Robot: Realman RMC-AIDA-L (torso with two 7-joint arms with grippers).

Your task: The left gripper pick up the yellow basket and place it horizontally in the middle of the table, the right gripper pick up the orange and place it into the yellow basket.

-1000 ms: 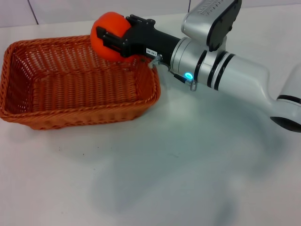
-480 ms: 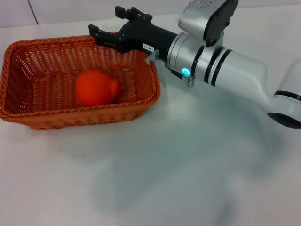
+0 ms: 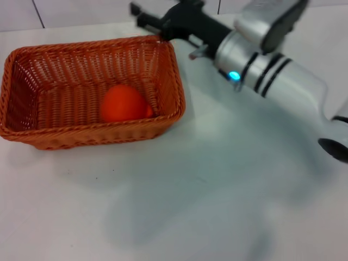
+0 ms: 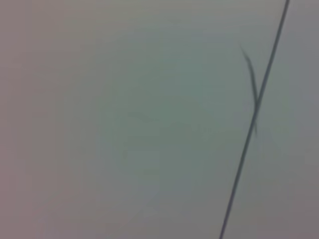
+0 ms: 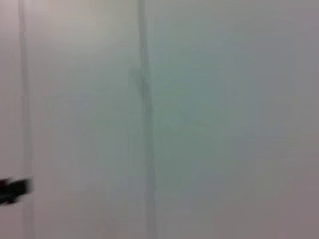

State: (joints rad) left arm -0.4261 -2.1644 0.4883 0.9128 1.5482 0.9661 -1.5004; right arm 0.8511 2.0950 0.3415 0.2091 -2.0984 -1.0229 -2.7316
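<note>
The orange (image 3: 124, 104) lies inside the orange-brown basket (image 3: 32, 133), toward its near right corner, and the basket sits lengthwise on the white desk (image 3: 206, 196) in the head view. In that view the right end effector (image 3: 149, 17) hangs above the basket's far right corner, fingers spread and holding nothing. The left wrist view shows only a pale surface crossed by a dark line, and the right wrist view one with two faint lines and a black object at its left edge, so the left end effector is not seen.

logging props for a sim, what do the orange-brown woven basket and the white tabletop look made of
Orange-brown woven basket: wicker or rattan-like strands, possibly plastic; open weave and a braided rim show. White tabletop: smooth hard surface, maybe laminate; it shows soft shadows and no grain.
</note>
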